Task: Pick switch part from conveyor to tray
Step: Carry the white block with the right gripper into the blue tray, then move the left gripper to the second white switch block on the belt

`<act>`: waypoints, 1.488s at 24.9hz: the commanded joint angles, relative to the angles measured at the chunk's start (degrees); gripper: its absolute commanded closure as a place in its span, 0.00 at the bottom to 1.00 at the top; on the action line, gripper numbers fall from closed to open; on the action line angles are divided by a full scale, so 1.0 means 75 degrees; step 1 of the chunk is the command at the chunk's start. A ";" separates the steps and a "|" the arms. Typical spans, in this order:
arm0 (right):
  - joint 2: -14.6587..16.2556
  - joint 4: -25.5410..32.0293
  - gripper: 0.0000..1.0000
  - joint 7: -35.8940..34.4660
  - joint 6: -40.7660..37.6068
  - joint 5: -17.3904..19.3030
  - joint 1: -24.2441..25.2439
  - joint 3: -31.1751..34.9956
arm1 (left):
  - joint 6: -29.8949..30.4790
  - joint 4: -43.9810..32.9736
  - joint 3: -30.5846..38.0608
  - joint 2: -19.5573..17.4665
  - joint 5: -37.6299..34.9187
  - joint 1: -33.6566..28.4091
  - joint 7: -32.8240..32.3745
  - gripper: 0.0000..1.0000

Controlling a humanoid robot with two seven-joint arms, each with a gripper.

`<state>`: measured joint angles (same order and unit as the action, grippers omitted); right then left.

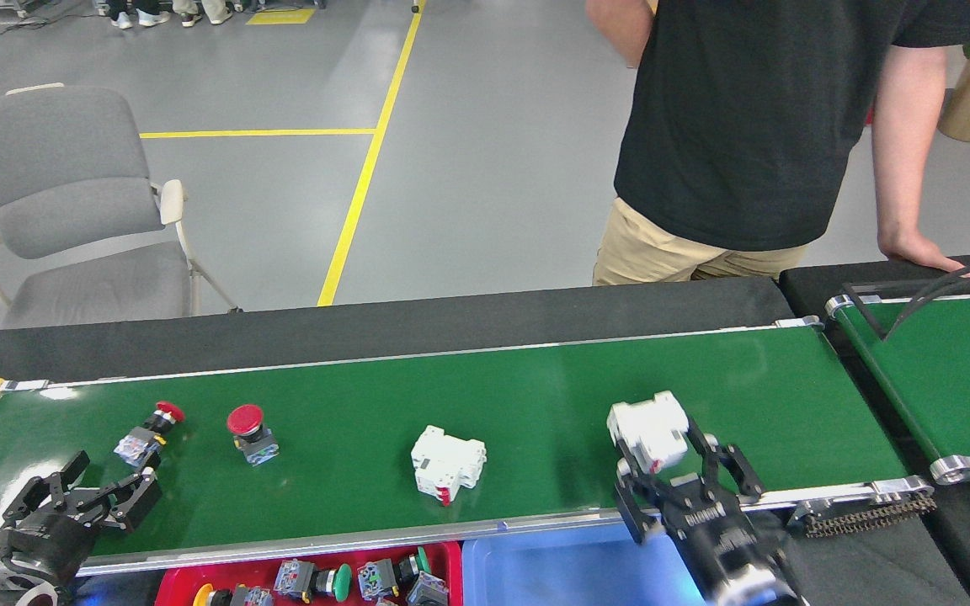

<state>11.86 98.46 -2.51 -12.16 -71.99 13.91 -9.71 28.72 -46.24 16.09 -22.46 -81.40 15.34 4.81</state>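
Breaker [649, 431], white, sits clamped in the right gripper [672, 459], raised over the belt [535, 396] close to its near rail, just above the blue tray [569, 568]. Left gripper [81, 497] hovers over the belt's near left corner, jaws spread and empty. A second white breaker [447, 460] lies mid-belt, with two red-capped buttons [251, 431] toward the left end.

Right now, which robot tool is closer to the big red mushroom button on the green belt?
Left. The left tool sits just down-left of the red button; the right tool is far across the belt, shut on a white switch part.
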 commanded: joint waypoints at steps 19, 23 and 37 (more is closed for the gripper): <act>-0.0749 -0.0051 0.00 0.0029 0.1293 0.0071 -0.0402 0.2150 | 0.1831 -0.3866 0.0199 0.0522 0.1127 -0.2831 0.0343 0.92; -0.0738 -0.0051 0.00 0.0018 0.1246 0.0060 -0.0355 0.2185 | 0.2171 -0.5472 0.0187 0.0967 0.1174 -0.4143 0.0272 0.77; -0.0726 -0.0004 0.00 0.0041 0.0883 0.0071 -0.0050 0.2173 | 0.0110 -0.7065 0.0890 0.2631 0.1069 -0.5702 0.0085 0.00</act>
<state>6.19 97.57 -2.13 -5.20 -71.60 13.68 6.33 36.79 -98.63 21.64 -2.94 -73.27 -27.30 5.30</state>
